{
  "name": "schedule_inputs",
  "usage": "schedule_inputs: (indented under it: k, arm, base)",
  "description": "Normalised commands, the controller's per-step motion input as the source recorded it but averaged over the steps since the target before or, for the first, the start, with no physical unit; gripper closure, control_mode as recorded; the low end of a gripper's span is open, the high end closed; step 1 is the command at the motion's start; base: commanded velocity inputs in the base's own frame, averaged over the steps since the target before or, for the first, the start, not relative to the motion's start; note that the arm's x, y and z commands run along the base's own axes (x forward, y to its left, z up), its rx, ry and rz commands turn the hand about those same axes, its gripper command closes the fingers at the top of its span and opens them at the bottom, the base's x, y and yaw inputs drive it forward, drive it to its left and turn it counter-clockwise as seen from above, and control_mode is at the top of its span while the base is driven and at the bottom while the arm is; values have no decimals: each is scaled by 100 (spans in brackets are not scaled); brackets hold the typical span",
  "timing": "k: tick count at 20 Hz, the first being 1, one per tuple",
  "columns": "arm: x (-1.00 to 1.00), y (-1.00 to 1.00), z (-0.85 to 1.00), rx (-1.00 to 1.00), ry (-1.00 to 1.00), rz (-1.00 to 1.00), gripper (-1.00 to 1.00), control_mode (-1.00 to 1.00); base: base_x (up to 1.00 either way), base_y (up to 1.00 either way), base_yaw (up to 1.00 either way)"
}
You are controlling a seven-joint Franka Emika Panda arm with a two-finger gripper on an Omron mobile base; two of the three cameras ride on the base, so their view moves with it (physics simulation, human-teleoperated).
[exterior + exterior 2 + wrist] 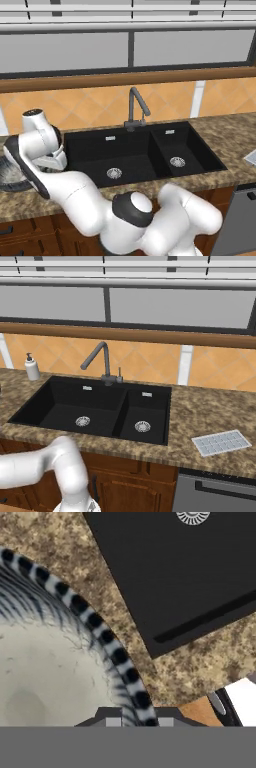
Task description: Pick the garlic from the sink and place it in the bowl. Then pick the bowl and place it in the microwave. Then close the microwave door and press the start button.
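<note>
The bowl, pale inside with a black-and-white streaked rim, stands on the speckled counter just left of the black sink. My gripper is shut on the bowl's near rim, which runs between the two dark fingertips. From the left base view the bowl shows at the far left edge, beside the arm's wrist, and the double-basin sink holds nothing but its silver drains. The garlic, the microwave and its door are out of view.
A grey gooseneck faucet rises behind the sink. A soap dispenser stands at the back left, and a pale grid mat lies on the counter to the right. A tiled wall and window close the back.
</note>
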Motion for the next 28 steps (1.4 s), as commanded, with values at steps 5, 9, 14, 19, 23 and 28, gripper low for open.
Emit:
schedule_inputs:
  k: [5, 9, 14, 19, 23, 28]
  arm:
    - [-75, -96, 38, 2, 0, -9, 100, -100]
    - [-66, -95, 49, 0, 0, -10, 100, -100]
    - [-48, -92, 50, 0, -8, -13, 100, -100]
    - [-47, -89, 49, 0, -18, -15, 100, -100]
    - [-42, -97, 55, 0, -12, -15, 100, -100]
    - [-35, -95, 47, 0, -11, -15, 100, -100]
  base:
    - [0, 0, 0]
    - [0, 0, 0]
    - [0, 0, 0]
    - [0, 0, 0]
    - [0, 0, 0]
    - [0, 0, 0]
